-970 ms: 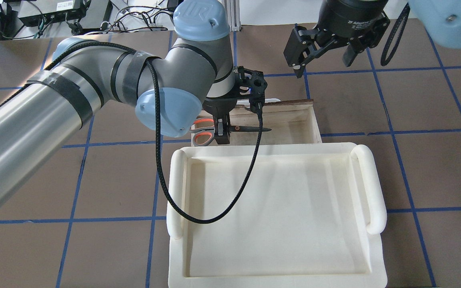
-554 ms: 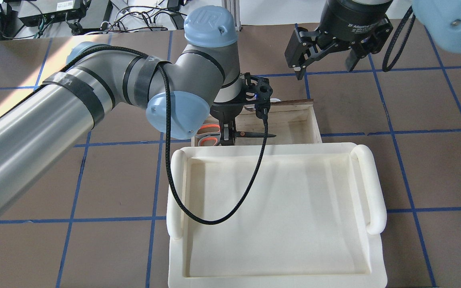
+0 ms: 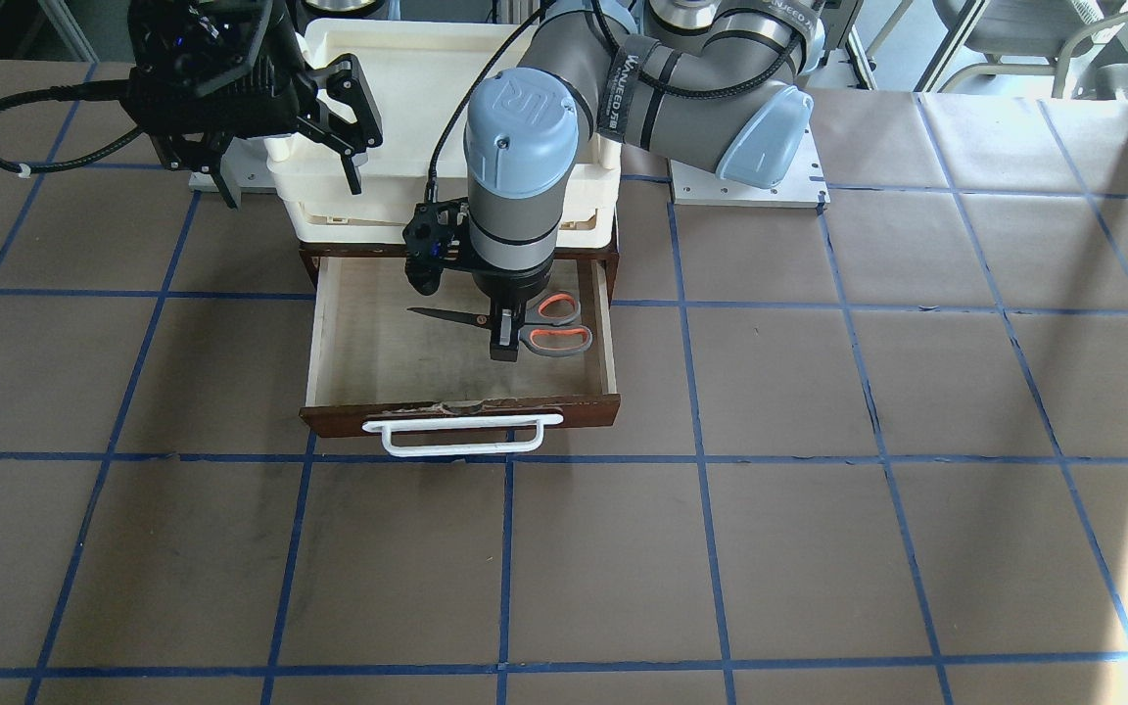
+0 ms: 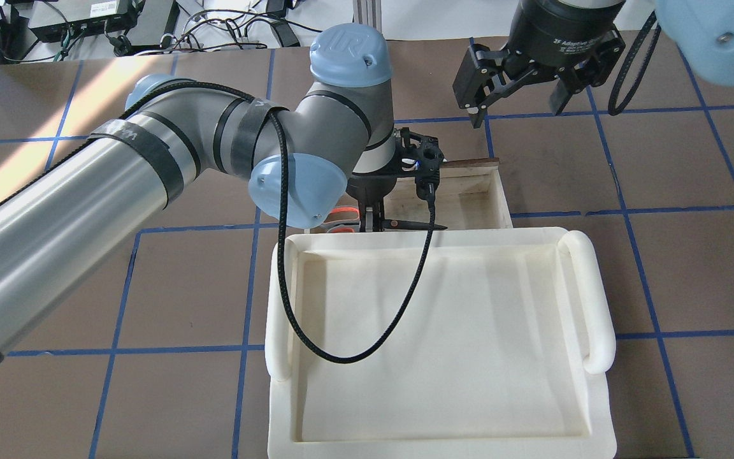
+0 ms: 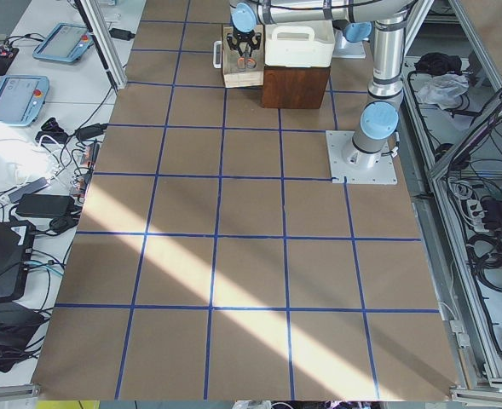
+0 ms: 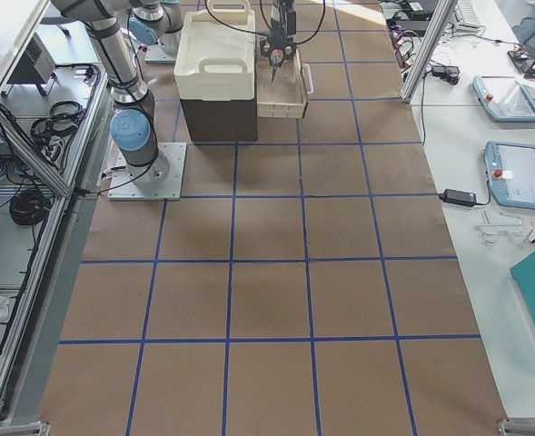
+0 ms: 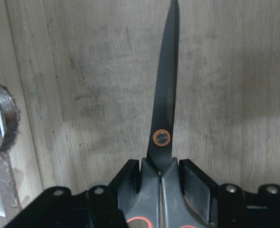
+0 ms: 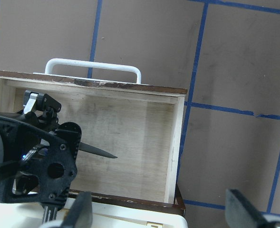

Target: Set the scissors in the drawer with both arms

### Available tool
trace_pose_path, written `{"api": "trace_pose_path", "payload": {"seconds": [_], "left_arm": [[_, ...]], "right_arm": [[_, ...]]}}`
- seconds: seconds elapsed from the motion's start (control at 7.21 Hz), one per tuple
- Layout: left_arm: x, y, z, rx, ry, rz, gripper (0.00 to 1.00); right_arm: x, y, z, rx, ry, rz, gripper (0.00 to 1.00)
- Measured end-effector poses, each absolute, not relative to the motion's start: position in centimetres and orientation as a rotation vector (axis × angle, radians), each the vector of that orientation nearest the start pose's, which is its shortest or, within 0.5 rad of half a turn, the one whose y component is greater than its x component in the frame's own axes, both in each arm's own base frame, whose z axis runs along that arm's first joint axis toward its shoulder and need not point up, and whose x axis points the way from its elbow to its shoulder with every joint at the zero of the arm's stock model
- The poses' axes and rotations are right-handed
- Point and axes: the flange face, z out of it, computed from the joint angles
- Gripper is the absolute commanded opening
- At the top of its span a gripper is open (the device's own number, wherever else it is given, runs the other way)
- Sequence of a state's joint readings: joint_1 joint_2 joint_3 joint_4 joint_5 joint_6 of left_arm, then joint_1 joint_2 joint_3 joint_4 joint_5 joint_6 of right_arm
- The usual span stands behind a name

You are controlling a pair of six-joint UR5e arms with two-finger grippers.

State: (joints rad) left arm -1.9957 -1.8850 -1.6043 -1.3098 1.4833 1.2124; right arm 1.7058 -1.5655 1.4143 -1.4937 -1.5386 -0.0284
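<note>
left gripper is clamped on the scissors just behind the pivot, blades closed and lying low across the open drawer. right gripper hangs up high near the drawer, fingers spread wide, empty.

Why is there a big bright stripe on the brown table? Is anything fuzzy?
Exterior left view: a slanted stripe of bright light crosses the table. Front-facing view: glare whitens the table's right edge. Left wrist view: the scissors look dark and slightly soft. Right wrist view: the right gripper has blurry fingertips at the bottom edge.
</note>
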Motion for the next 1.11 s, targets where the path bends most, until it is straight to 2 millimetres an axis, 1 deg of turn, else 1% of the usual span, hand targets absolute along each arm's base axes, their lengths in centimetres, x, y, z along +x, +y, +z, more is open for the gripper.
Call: {"api": "trace_pose_path", "payload": {"seconds": [0.14, 0.28, 0.42, 0.55, 0.69, 0.83, 0.97, 1.11], "left_arm": [[-37.4, -48.0, 31.9, -2.206, -2.062, -0.079, 0.61], [-37.6, -48.1, 31.5, -2.206, -2.064, -0.074, 0.92], [-37.7, -48.2, 31.6, -2.205, -2.076, -0.056, 0.93], [-37.8, -48.2, 32.1, -2.198, -2.098, -0.034, 0.93], [-37.7, -48.1, 33.2, -2.174, -2.137, -0.005, 0.92], [-37.5, -48.1, 34.8, -2.135, -2.193, 0.033, 0.92], [-36.9, -48.3, 37.2, -2.063, -2.285, 0.078, 0.92], [-36.0, -48.6, 40.0, -1.956, -2.394, 0.105, 0.97]], "right_arm": [[20.2, -47.4, 55.5, -0.263, 3.092, -0.115, 1.0], [20.2, -47.4, 55.5, -0.266, 3.092, -0.115, 1.0], [20.2, -47.4, 55.4, -0.265, 3.093, -0.11, 1.0], [20.2, -47.4, 55.2, -0.261, 3.093, -0.101, 1.0], [20.2, -47.4, 54.9, -0.257, 3.094, -0.093, 1.0], [20.2, -47.3, 54.7, -0.254, 3.094, -0.091, 1.0], [20.2, -47.3, 54.6, -0.254, 3.093, -0.092, 1.0], [20.2, -47.3, 54.6, -0.255, 3.092, -0.092, 1.0]]}}
